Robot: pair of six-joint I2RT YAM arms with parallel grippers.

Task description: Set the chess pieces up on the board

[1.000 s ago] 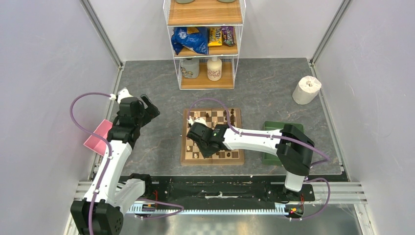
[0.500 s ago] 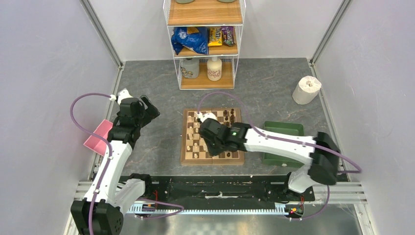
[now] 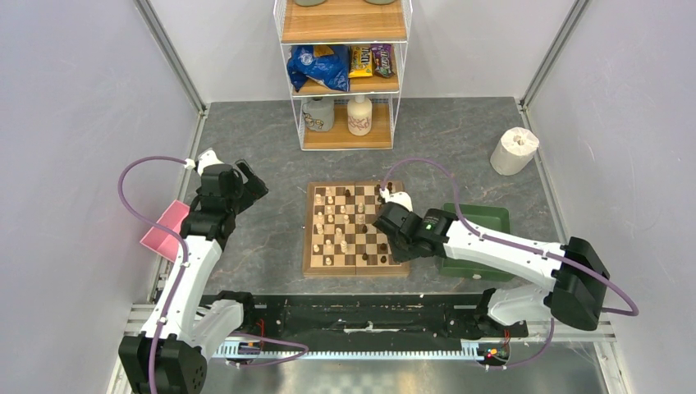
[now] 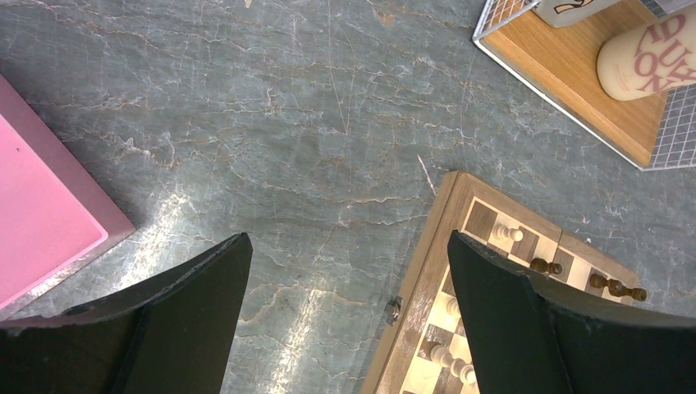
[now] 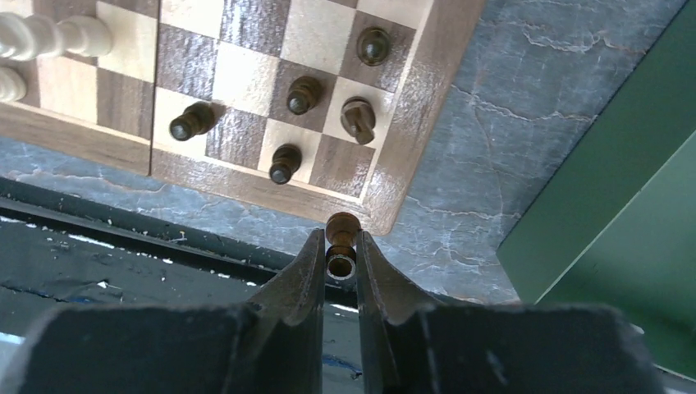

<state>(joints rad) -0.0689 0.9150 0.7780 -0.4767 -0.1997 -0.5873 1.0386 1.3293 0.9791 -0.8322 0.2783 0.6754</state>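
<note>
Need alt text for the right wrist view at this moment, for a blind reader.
The right tool is shut on a dark chess piece just off the board's corner, over the grey table. Five dark pieces sit near that corner, pale pieces show at the upper left, and a green tray lies at the right.

Wooden chessboard, partly set, one dark piece held just off its edge.
The board (image 3: 309, 238) lies flat at mid-table. Pale pieces (image 3: 330, 220) fill its left side, dark pieces (image 5: 304, 94) stand loosely near one corner, and a single dark piece (image 5: 341, 228) is pinched in the right gripper (image 5: 341, 246) beyond the border.
</note>
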